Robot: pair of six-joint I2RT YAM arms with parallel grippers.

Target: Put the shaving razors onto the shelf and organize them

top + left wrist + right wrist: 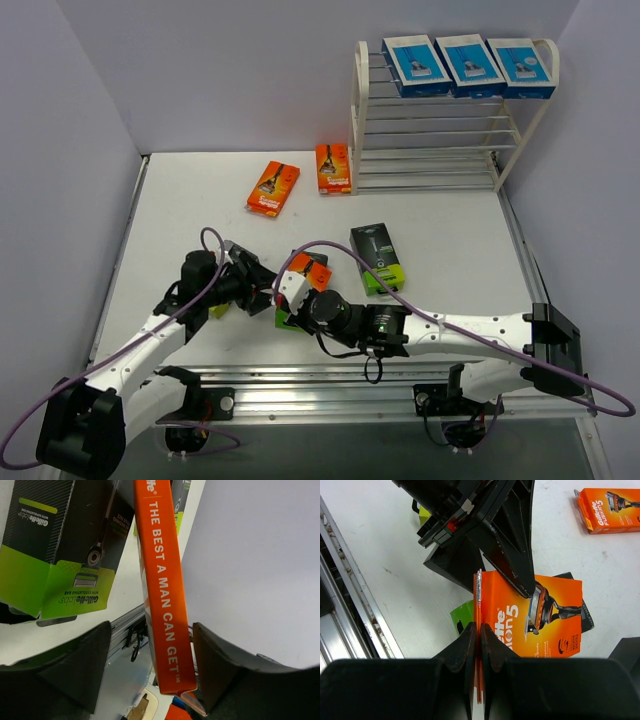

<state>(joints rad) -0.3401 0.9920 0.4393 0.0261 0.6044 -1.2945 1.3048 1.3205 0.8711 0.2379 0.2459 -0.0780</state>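
My right gripper [296, 291] [479, 627] is shut on the thin edge flap of an orange razor pack [309, 271] [520, 615] and holds it well above the table's near middle. My left gripper [266, 284] [151, 627] is open, with its jaws on either side of the same pack [162, 595]; the pack lies close to one finger [220, 665]. The left fingers [512, 560] reach the pack's top edge. Two other orange packs [272, 188] [333, 167] lie on the table. Three blue-and-white packs [468, 64] sit on the top tier of the shelf [362, 120].
A black-and-lime pack [377, 257] lies right of centre. Another black-and-lime pack [285, 318] [65, 555] lies under the grippers, and a lime end [217, 310] shows beside the left arm. The shelf's lower tiers hold nothing. A metal rail [330, 395] runs along the near edge.
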